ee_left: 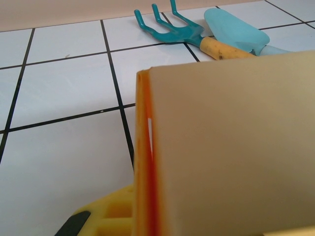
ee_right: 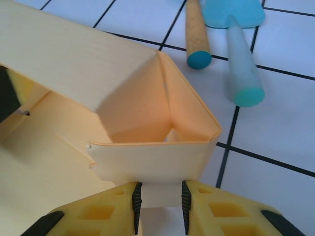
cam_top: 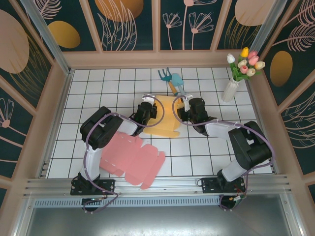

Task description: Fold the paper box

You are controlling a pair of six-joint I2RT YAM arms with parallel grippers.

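We judge the fold to be mid-way: the box (cam_top: 166,120) lies at the middle of the table (cam_top: 98,88), between the two grippers, with one end already raised into walls and the rest flat.

The left gripper (cam_top: 146,110) is closed, and from its wrist view we see a tall panel rising straight out beside its finger (ee_left: 106,216), so we take it to be pinching the box's left edge and standing that side up. The right gripper (ee_right: 158,197) has its jaws narrow, with a tab of the near flap between the pads (ee_right: 137,199), which sit against it; behind that flap a corner pocket is formed, its creases meeting in a point.

Next, we think, the right flap must be pushed inward and tucked while the left side is kept upright. That calls for a short, gentle push along the crease, not across it, or the thin wall will buckle.

Room is tight behind the box: the rake (cam_top: 165,75) and trowel (ee_right: 231,12) lie just beside its far edge, their handle ends close to the corner. The vase (cam_top: 230,90) stands well apart on the right. A pink sheet (cam_top: 133,157) lies near the left arm's base, clear of the work, and the near side is open for pulling back
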